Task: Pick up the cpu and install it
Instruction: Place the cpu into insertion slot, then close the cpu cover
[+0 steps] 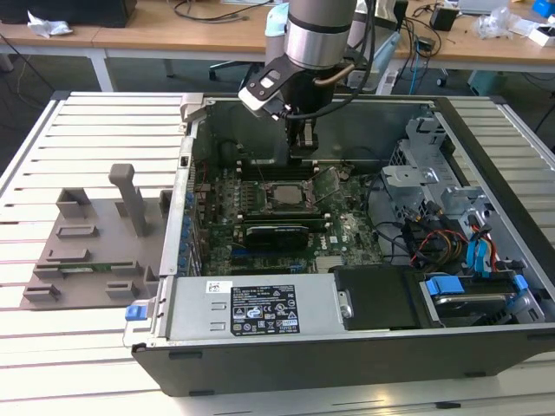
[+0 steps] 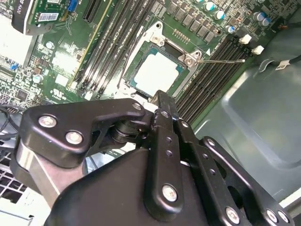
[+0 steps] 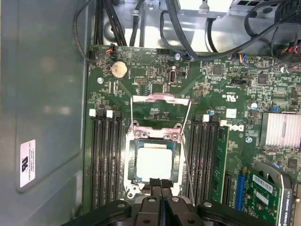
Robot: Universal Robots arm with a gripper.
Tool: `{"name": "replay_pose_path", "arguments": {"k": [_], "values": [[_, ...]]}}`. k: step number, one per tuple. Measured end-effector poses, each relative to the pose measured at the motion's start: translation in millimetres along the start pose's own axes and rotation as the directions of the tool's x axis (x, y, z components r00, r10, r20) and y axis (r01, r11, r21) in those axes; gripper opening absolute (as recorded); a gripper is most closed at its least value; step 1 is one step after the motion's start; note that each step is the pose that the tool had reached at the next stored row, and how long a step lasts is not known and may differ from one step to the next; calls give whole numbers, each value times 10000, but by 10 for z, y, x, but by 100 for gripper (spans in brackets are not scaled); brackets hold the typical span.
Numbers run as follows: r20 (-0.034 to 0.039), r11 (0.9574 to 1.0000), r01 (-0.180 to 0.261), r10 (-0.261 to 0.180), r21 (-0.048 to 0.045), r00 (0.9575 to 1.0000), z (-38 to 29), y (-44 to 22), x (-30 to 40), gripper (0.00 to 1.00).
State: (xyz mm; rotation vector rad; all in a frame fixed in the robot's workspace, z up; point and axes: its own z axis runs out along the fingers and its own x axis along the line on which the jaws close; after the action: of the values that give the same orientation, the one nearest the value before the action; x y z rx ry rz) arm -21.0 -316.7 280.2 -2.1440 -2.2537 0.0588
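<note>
cpu point(image 3: 154, 162) lies flat in the socket point(image 3: 133, 141) on the motherboard point(image 3: 211, 94), inside the open pc case point(image 1: 486, 173). silvery top faces up, thin greenish rim around it. load plate point(image 3: 161, 99) is hinged up and open, and the wire lever point(image 3: 187, 155) is unlatched beside the socket

gripper point(image 3: 160, 184) hangs right over the near edge of the cpu. its fingers are pinched together to a narrow tip with nothing between them

handling, judged: light, thin, stiff chip. the smooth metal top is probably slippery. the underside contacts and socket pins are fragile, so no dragging or tilting. best hold looks like two opposite edges of the rim, not the flat top. the rim sits low inside the socket frame, so there is little edge to get at

hard to make out:
- the fingertips cover the near edge of the cpu in the first wrist view, so cannot tell if they touch it or float just above
- cannot tell if the chip is fully seated or only resting in the frame
- corner mark and notches on the cpu are too small to read
- in the second wrist view the gripper body blocks the lower part of the socket
- in the exterior view the arm point(image 1: 316, 35) stands in front of the back of the board, and the cpu is just a pale square below the fingers
</note>
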Motion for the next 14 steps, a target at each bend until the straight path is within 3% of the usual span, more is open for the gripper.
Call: {"name": "replay_pose_path", "arguments": {"k": [12,13,14], "values": [[2,10000,0,0,2,10000,-3,0,0,11],[4,10000,0,0,2,10000,-5,16,-1,11],[3,10000,2,-2,6,10000,-8,96,-5,11]]}}
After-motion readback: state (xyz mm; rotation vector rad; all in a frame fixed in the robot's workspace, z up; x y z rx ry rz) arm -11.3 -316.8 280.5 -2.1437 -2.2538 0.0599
